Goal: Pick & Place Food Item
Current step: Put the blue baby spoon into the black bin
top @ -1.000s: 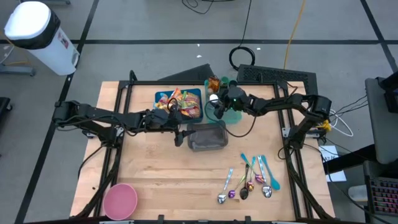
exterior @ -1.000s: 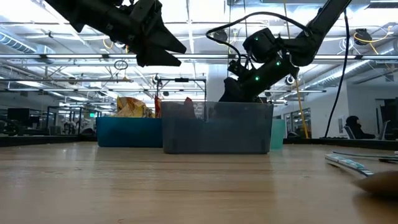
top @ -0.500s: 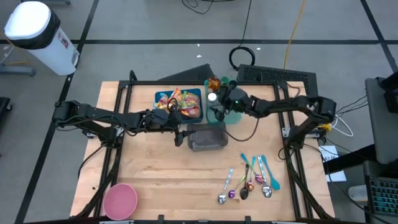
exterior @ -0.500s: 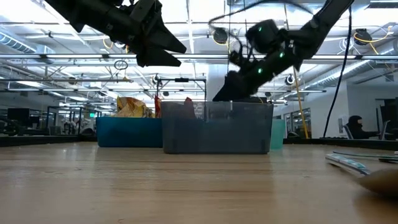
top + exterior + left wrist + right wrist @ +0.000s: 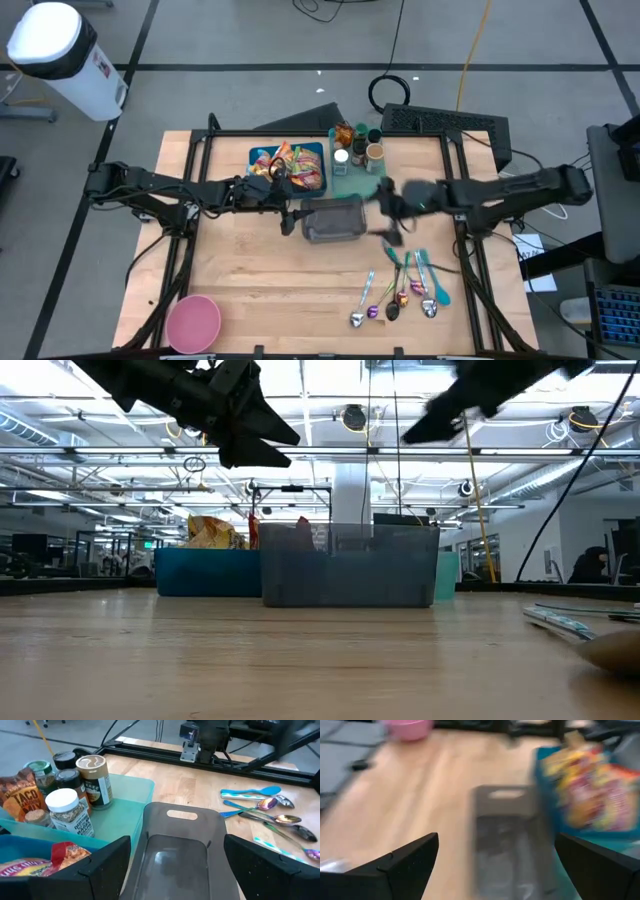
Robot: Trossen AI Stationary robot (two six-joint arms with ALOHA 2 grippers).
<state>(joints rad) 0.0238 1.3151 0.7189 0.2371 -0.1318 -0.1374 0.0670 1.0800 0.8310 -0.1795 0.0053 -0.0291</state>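
Note:
A blue bin (image 5: 290,165) of snack packets and a teal tray (image 5: 355,160) of spice jars stand at the table's far side. An empty grey bin (image 5: 333,218) stands just in front of them. My left gripper (image 5: 290,212) hovers open and empty at the grey bin's left end; its wrist view (image 5: 182,870) looks down into the bin (image 5: 180,845). My right gripper (image 5: 388,212) is open and empty in the air just right of the grey bin, blurred; its wrist view (image 5: 500,870) looks along the bin (image 5: 507,830).
Several spoons (image 5: 405,285) lie at the near right of the table. A pink bowl (image 5: 192,322) stands at the near left corner. The arms' black frame rails run along the table's left, right and far sides.
My right gripper has pulled away from the teal tray of jars, rising and swinging toward the table's right and near side, and now hangs beside the grey bin's right end. The jars stay in the tray.

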